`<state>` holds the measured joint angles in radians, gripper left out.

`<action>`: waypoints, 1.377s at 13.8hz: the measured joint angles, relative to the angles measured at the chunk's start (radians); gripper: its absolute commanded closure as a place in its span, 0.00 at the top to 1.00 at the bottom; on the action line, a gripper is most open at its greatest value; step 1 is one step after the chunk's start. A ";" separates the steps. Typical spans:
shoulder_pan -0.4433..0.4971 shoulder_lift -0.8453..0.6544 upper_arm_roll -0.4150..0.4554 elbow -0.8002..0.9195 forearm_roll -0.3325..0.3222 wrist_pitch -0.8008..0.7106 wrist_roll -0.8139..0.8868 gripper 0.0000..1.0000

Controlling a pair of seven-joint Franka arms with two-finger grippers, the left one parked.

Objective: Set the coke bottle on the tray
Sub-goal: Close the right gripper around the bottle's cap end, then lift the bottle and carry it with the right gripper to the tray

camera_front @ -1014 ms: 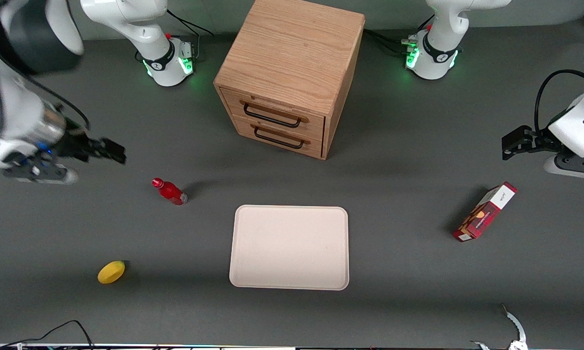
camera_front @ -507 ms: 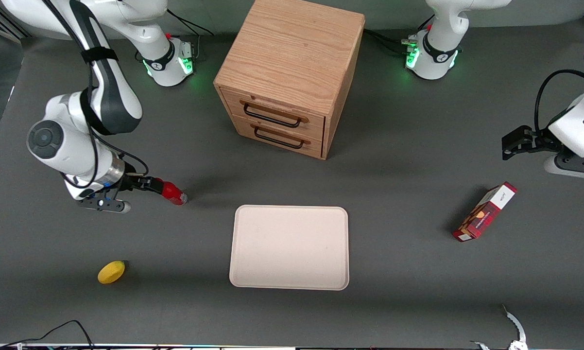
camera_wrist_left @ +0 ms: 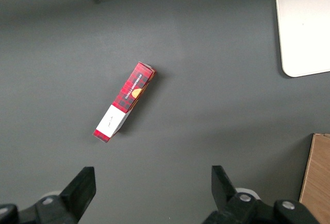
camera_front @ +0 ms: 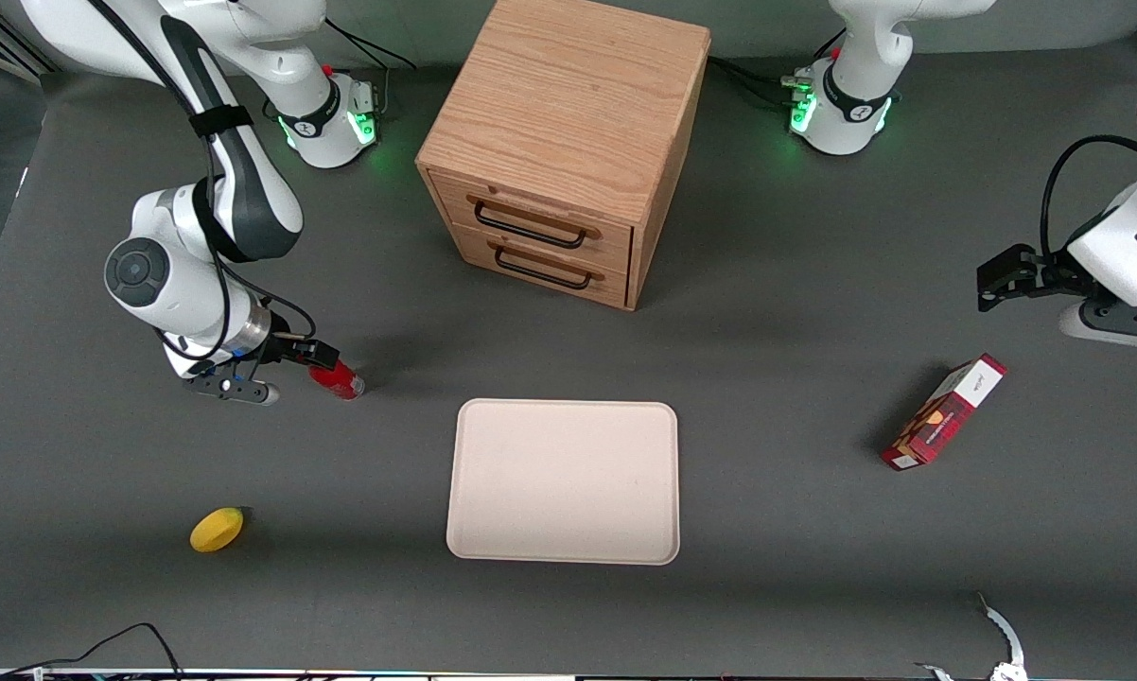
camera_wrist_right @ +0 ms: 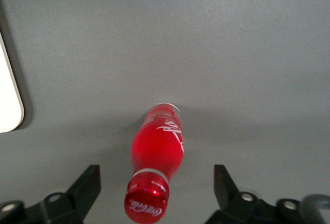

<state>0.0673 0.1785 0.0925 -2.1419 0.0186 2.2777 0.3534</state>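
The coke bottle (camera_front: 341, 381), small and red with a red cap, stands on the grey table toward the working arm's end, beside the tray. The cream-white tray (camera_front: 563, 482) lies flat, nearer the front camera than the wooden cabinet. My right gripper (camera_front: 318, 354) is at the bottle's cap. In the right wrist view the gripper (camera_wrist_right: 154, 187) is open, with one finger (camera_wrist_right: 85, 188) on each side of the bottle (camera_wrist_right: 159, 147) and a clear gap to the cap. A tray corner (camera_wrist_right: 7, 95) shows there too.
A wooden two-drawer cabinet (camera_front: 559, 142) stands farther from the front camera than the tray. A yellow lemon (camera_front: 217, 529) lies nearer the camera than the bottle. A red carton (camera_front: 944, 412) lies toward the parked arm's end, also in the left wrist view (camera_wrist_left: 124, 102).
The right arm has swung in toward the bottle. The gripper has moved from well apart from the bottle to straddling its cap. The bottle has not moved.
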 measured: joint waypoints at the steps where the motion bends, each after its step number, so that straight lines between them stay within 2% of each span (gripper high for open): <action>1: 0.000 -0.004 0.002 -0.004 0.000 0.000 0.000 0.28; 2: 0.000 -0.008 0.002 -0.005 0.000 0.000 0.000 0.04; 3: 0.000 -0.010 0.002 -0.006 -0.001 0.000 0.000 0.00; 8: 0.000 -0.015 0.007 -0.007 -0.012 0.000 0.000 0.00; 10: 0.000 -0.022 0.016 0.003 -0.038 -0.010 0.000 0.00; 12: -0.001 -0.042 0.016 0.081 -0.062 -0.137 -0.005 0.00; 16: -0.005 -0.093 0.011 0.377 -0.065 -0.481 -0.027 0.00; 19: -0.001 -0.052 0.032 0.616 -0.061 -0.676 -0.027 0.00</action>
<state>0.0666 0.1267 0.1241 -1.5263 -0.0425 1.6020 0.3261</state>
